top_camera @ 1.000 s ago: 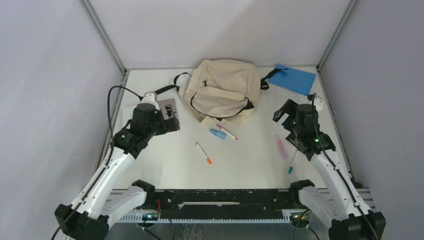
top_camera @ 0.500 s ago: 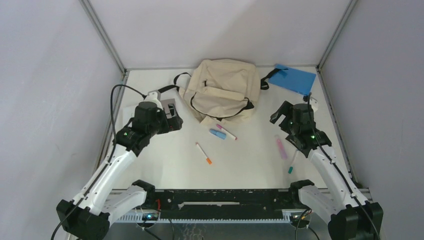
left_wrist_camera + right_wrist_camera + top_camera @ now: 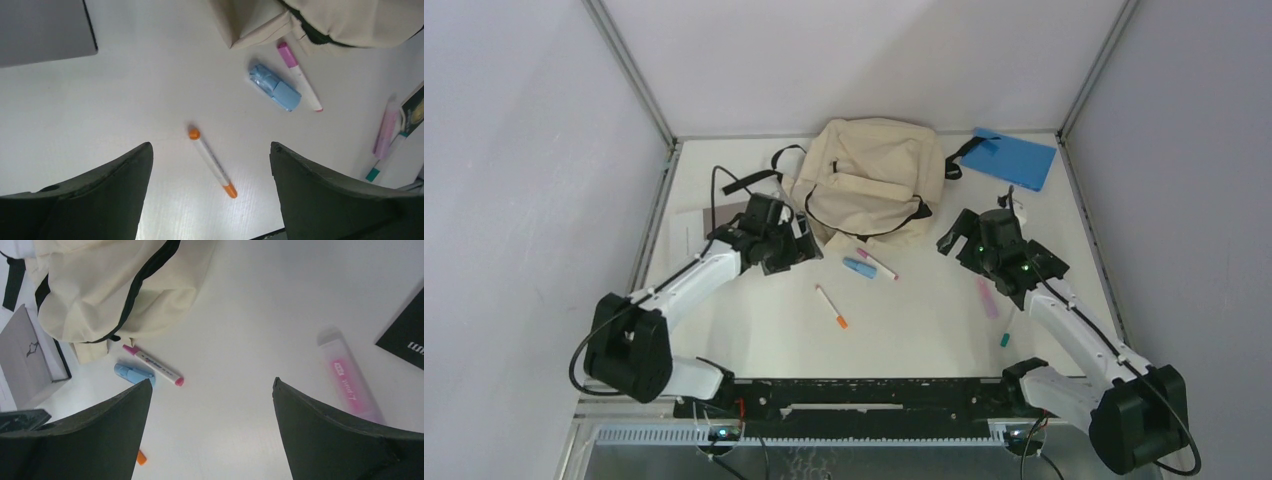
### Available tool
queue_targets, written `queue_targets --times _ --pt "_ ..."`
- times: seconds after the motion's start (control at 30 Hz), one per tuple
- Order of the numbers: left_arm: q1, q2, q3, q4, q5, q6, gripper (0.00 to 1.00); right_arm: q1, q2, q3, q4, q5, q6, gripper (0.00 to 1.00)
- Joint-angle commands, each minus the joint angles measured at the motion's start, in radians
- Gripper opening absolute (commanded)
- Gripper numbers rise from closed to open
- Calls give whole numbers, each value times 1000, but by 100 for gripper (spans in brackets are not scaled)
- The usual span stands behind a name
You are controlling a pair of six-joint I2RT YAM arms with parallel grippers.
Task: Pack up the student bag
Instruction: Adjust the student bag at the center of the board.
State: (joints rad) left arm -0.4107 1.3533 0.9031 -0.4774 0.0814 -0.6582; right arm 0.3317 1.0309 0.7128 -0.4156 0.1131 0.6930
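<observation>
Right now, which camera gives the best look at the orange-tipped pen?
The left wrist view: the orange-tipped pen lies whole and large, both orange ends clear. The top external view shows it whole but tiny. The right wrist view catches only one orange end at the frame's bottom.

Left arm (image 3: 686, 282): white tubular links; black joint housings; black drum base at 7 o'clock of the tabletop; thin black cable (image 3: 715, 180) looping at the wrist; left gripper (image 3: 809, 243) black. Right arm (image 3: 1069, 322): same white-and-black build; green indicator lights; right gripper (image 3: 946, 243) black; fingers (image 3: 345, 440) dark, matte, wedge-shaped.
</observation>
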Motion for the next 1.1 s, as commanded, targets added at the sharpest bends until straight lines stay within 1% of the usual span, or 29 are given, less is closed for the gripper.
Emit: queue_targets --times 0.0,0.13,0.2,0.27,0.3,0.37,0.43,0.57,0.67,0.77,0.9,1.07 --pt "-11 54 121 63 40 -66 90 33 15 -3 52 -8 34 99" --pt "-37 125 180 70 0 28 87 47 31 -2 60 -14 44 98" --pt "-57 190 238 43 -10 124 86 49 34 -2 65 -20 47 99" --pt "-86 276 360 -95 -70 174 85 50 38 -2 70 -23 46 98" --pt "-98 301 400 -127 -109 190 84 50 39 -3 70 -22 47 98" --pt "-110 320 428 -117 -134 191 81 51 43 -1 73 -28 42 98" --pt "-109 345 446 -84 -140 190 79 51 46 -2 77 -33 42 98" --pt "-109 446 543 -121 -119 222 78 50 40 -2 73 -45 45 98" --pt "-109 478 539 -87 -93 233 71 50 25 -3 53 -33 42 98" --pt "-109 500 518 -43 -48 258 67 45 3 -3 34 -26 32 98" --pt "-109 518 502 -13 -34 264 55 18 -18 -3 25 -43 16 99" --pt "-109 554 499 28 30 263 52 -17 -26 -3 30 -70 -2 99"
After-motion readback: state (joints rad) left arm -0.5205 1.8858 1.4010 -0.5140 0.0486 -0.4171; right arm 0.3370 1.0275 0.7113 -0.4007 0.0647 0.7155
